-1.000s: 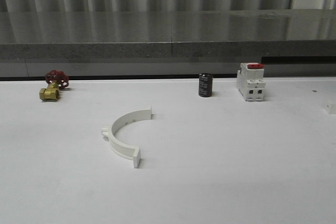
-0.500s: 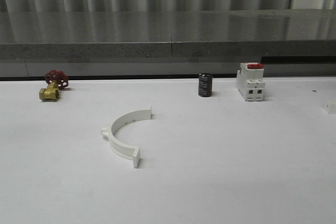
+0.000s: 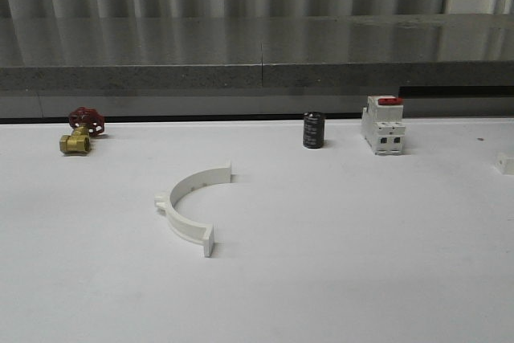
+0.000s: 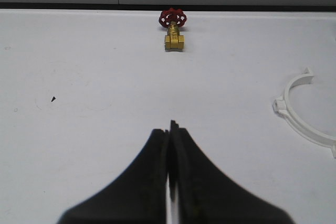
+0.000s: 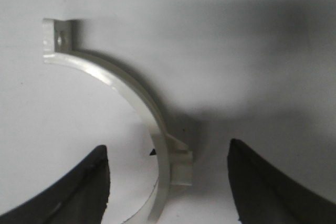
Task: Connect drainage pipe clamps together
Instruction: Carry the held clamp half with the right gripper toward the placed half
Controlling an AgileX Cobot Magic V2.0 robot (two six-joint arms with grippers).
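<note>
One white half-ring drainage pipe clamp [image 3: 183,224] lies flat left of the table's middle, its open side facing right. The left wrist view shows the same clamp [image 4: 286,103] off to one side. My left gripper [image 4: 170,127] is shut with nothing in it and hovers over bare table, apart from that clamp. A second white half-ring clamp [image 5: 134,93] lies on the table under my right gripper [image 5: 168,148]. That gripper is open, a finger on each side of the clamp's side lug [image 5: 181,163], touching neither.
A brass valve with a red handwheel [image 3: 80,130] [image 4: 172,30] stands at the back left. A black cylinder [image 3: 313,130] and a white breaker with a red top [image 3: 383,126] stand at the back right. A small white piece [image 3: 504,163] shows at the right edge.
</note>
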